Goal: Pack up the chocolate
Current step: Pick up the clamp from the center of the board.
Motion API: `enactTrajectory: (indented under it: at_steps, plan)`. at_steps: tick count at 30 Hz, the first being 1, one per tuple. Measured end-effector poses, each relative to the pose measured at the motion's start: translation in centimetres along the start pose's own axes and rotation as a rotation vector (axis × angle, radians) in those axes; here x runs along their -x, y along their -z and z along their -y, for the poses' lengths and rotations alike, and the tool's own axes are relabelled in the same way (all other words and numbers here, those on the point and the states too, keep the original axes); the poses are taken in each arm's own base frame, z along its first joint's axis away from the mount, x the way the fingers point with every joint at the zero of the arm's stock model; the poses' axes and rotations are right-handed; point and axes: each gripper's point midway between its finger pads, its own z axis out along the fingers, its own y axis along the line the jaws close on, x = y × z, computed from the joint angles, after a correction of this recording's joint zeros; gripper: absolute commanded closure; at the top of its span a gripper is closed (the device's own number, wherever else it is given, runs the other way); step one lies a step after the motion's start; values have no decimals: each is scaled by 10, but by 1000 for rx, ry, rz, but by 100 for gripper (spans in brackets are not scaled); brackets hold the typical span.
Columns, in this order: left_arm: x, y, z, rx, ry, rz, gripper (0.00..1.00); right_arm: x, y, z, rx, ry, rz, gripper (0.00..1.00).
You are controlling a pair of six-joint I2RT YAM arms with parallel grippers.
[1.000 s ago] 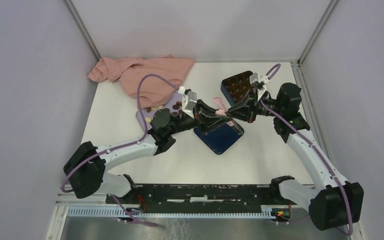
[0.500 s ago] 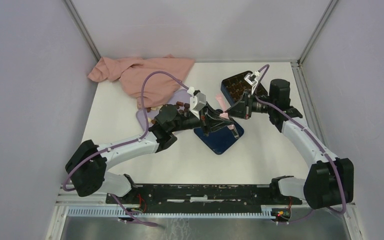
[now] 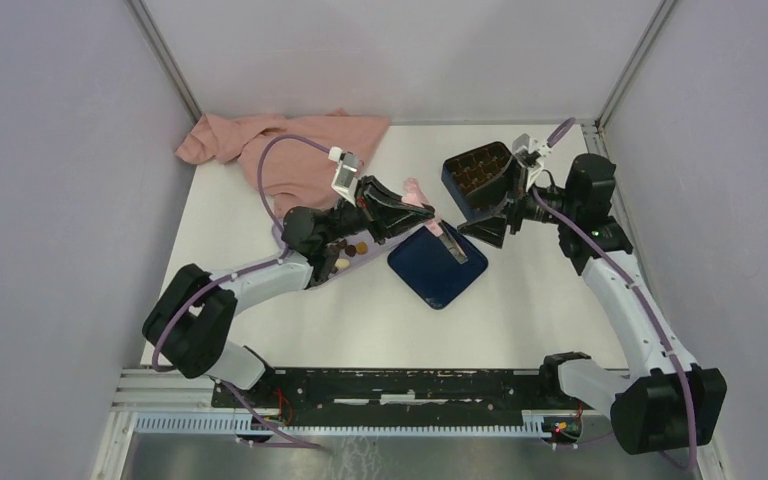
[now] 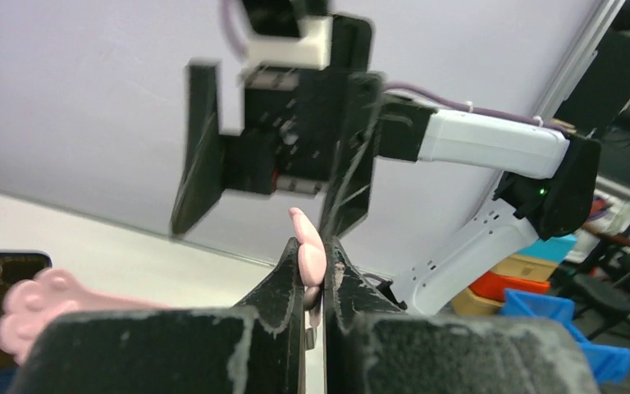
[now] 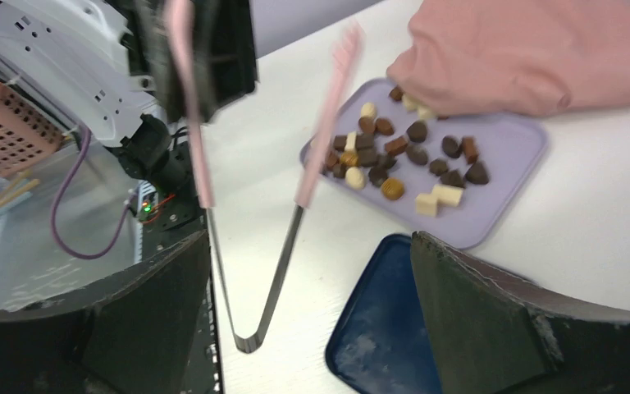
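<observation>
Where the pink cloth (image 3: 290, 150) lies: beyond my left claw (image 4: 312, 267), its hem over the far edge of the tray (image 5: 517, 148); I keep out of it.
Tray: on the table below my left wrist, behind that claw.
Chocolate (image 5: 417, 153): loose on the tray, dark, tan and cream pieces close together; none in either claw.
Left claw: clenched on one pink tip of the tongs (image 5: 321, 131), lifted off the table.
Tongs: hanging hinge-down from that claw, the other pink tip free, the hinge above the lid (image 3: 435, 275).
Lid: flat on the table, between my two claws.
Box (image 3: 470, 175): just beside my right claw (image 3: 495, 212); what fills its grid cells I cannot tell.
Right claw: spread wide, grasping nothing, facing the tongs.
Doing it well: I judge I hold the wrong end. Better to take the hinge end so both tips point down at the tray, then pinch one piece at a time, gently.
</observation>
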Motion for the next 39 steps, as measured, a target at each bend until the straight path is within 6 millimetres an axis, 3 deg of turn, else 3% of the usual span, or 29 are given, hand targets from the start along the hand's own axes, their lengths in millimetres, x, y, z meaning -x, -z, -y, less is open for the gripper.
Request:
enactTrajectory:
  at_steps: [3,6,9,15,23,27,33,39]
  plan:
    - [-1,17,-10,4,80,9,98,20,9,-11,-10,139,13,2]
    - [-7,24,-9,-6,133,-7,98,22,12,-28,9,192,26,2]
    - [-6,25,-1,-37,144,-14,98,3,6,-34,32,163,5,2]
    - [-6,24,5,-63,142,-21,98,-40,-9,-29,48,19,-67,2]
    - [-1,12,18,-111,115,-12,98,-64,-27,-48,147,-123,-85,2]
    - [3,5,24,-134,96,-2,98,-58,-37,-55,191,-187,-73,5]
    - [8,1,25,-129,90,28,98,-32,-45,-65,258,-262,-13,16]
    - [11,0,22,-115,75,50,98,-17,-44,-73,291,-252,24,17]
